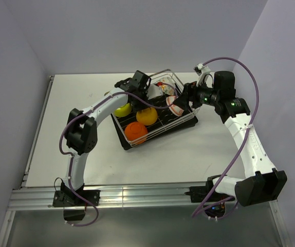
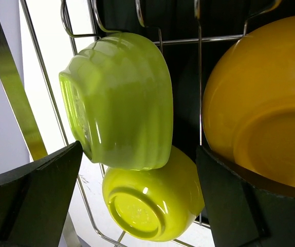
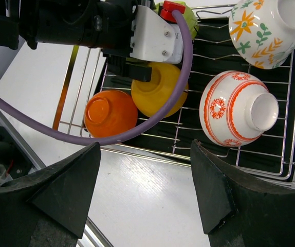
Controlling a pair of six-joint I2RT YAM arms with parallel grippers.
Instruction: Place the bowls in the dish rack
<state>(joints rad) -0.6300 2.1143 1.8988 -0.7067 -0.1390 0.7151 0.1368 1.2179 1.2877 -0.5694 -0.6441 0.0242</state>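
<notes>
The silver wire dish rack (image 1: 160,128) over a black tray holds all the bowls I can see. In the top view they are a lime bowl (image 1: 123,109), a yellow bowl (image 1: 147,116), an orange bowl (image 1: 135,132), a red-and-white patterned bowl (image 1: 176,105) and a leaf-print bowl (image 1: 165,88). My left gripper (image 1: 136,95) is open and empty. It hovers over two lime bowls, one on its side (image 2: 119,98) and one bottom-up (image 2: 150,200). My right gripper (image 3: 145,200) is open and empty over the rack's right end. Near it are the patterned bowl (image 3: 237,108) and the leaf-print bowl (image 3: 263,25).
The left arm's wrist and purple cable (image 3: 178,92) hang over the orange bowl (image 3: 109,113) and yellow bowl (image 3: 160,92). The rack's wire prongs (image 2: 199,77) stand between the bowls. The white table (image 1: 86,103) ends at a metal rail in front.
</notes>
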